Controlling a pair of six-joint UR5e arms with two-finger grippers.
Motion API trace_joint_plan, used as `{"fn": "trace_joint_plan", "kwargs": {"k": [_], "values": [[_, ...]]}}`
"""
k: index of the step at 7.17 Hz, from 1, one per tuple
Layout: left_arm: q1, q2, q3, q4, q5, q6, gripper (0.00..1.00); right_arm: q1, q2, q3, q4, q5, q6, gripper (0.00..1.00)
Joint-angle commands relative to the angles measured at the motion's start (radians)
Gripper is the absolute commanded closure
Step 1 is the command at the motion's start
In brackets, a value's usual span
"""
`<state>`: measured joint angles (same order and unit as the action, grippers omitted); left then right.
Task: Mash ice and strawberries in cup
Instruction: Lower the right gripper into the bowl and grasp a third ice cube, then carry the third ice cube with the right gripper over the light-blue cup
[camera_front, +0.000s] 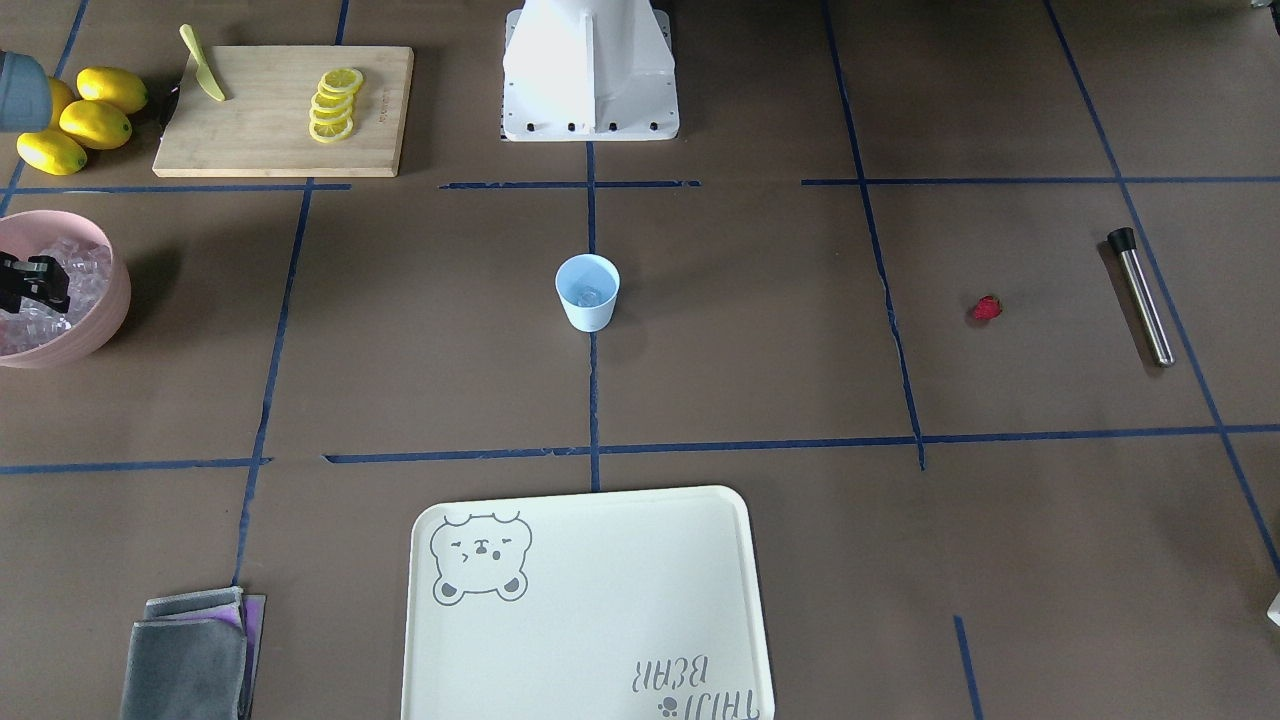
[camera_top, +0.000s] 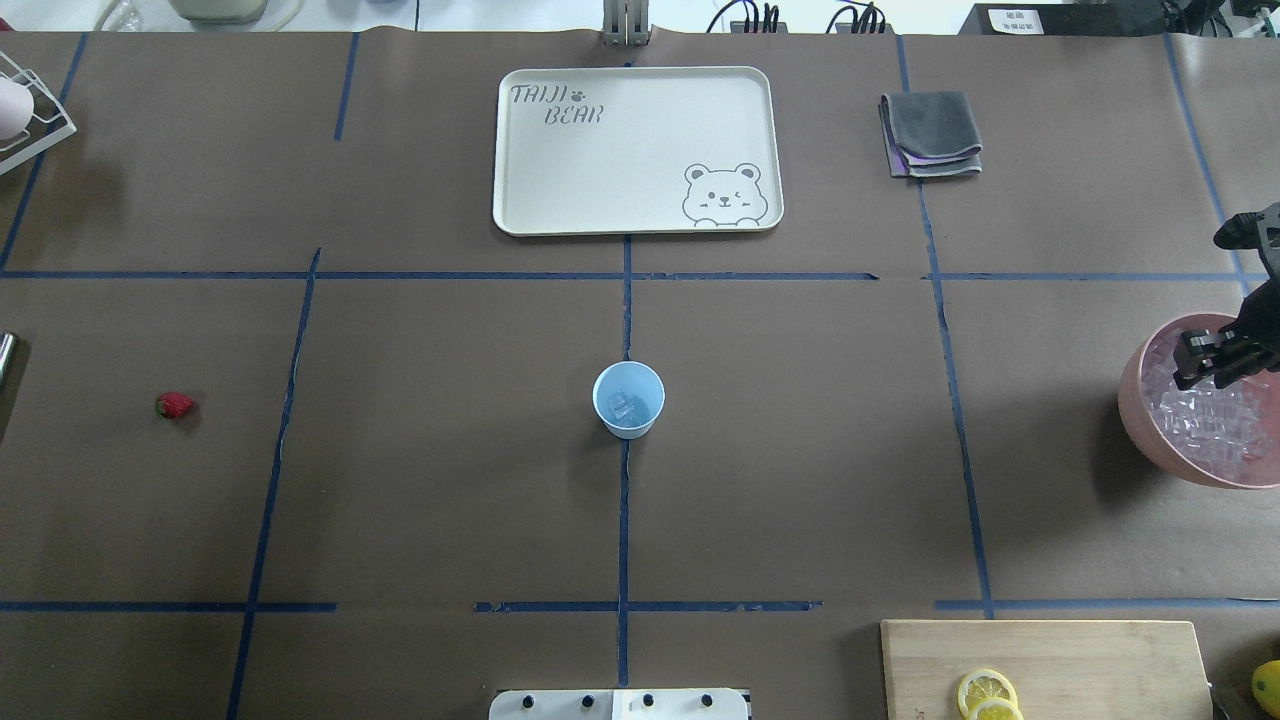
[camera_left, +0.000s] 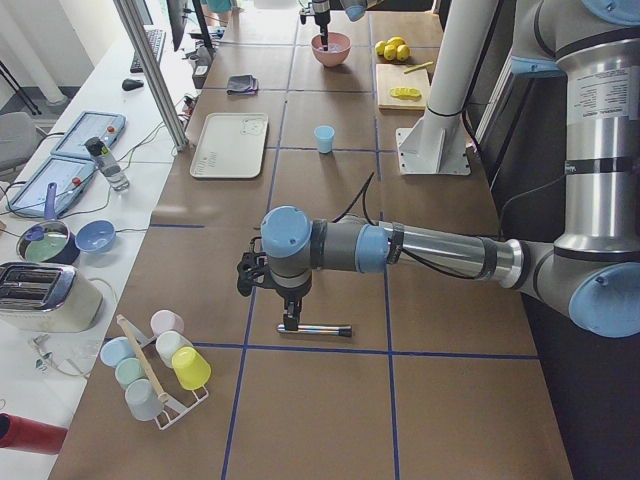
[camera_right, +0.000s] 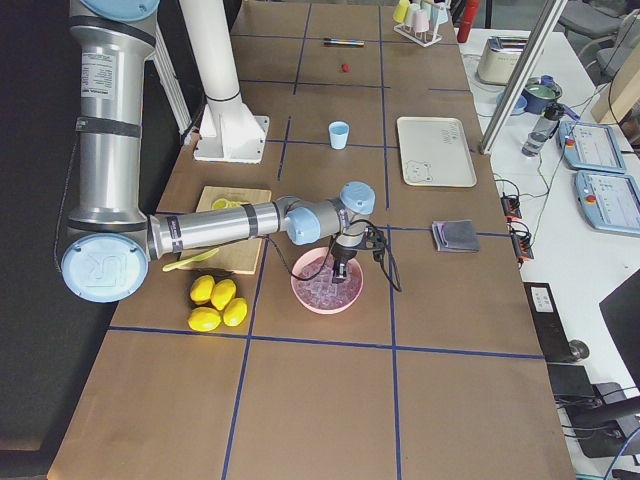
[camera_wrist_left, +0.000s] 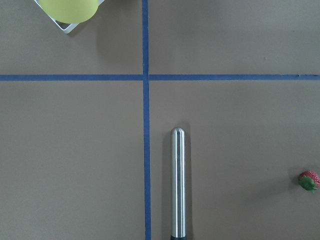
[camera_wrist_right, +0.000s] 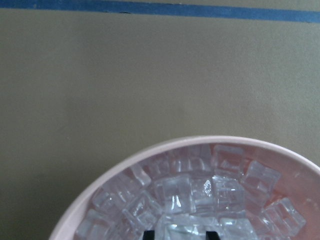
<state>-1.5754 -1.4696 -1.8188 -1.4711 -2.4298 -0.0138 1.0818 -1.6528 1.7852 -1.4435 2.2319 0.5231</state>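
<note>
Plainly upright cup (camera_top: 628, 400), perhaps holding ice (camera_top: 622, 405).

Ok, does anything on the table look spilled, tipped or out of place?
Nothing spilled or tipped. The cup stands upright with ice inside. Only the strawberry looks stray, alone on the table far from it.

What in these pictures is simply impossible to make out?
Right gripper: whether it pinches the small clear ice cubes in the large pink bowl; the wrist view's bottom edge cuts its fingertips.
Small pale blue plastic cup: cube count inside; too small and glassy in every view.
</note>
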Motion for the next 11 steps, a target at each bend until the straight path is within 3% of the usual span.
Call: {"fn": "trace_joint_plan", "kwargs": {"k": [1,3,5,7,9,11], "values": [[0.0,0.0,0.001,0.0,0.0,0.0,0.0,0.0,0.002,-0.001,0.0,0.0,-0.002,0.98],[-0.002,0.002,-0.008,0.0,0.0,0.0,0.0,0.006,-0.015,0.054,0.0,0.0,-0.008,1.0],[-0.008,0.003,-0.014,0.0,0.0,0.0,0.0,0.036,-0.123,0.256,-0.012,0.0,-0.023,1.0],[-0.008,0.026,-0.026,0.0,0.0,0.002,0.0,0.053,-0.099,0.33,-0.014,-0.011,-0.017,1.0],[-0.008,0.046,-0.043,-0.002,0.0,0.0,0.0,-0.023,0.108,0.318,-0.137,-0.046,-0.009,1.0],[-0.008,0.046,-0.033,-0.002,0.002,0.0,0.0,-0.179,0.444,0.304,-0.461,-0.147,0.055,1.0]]}}
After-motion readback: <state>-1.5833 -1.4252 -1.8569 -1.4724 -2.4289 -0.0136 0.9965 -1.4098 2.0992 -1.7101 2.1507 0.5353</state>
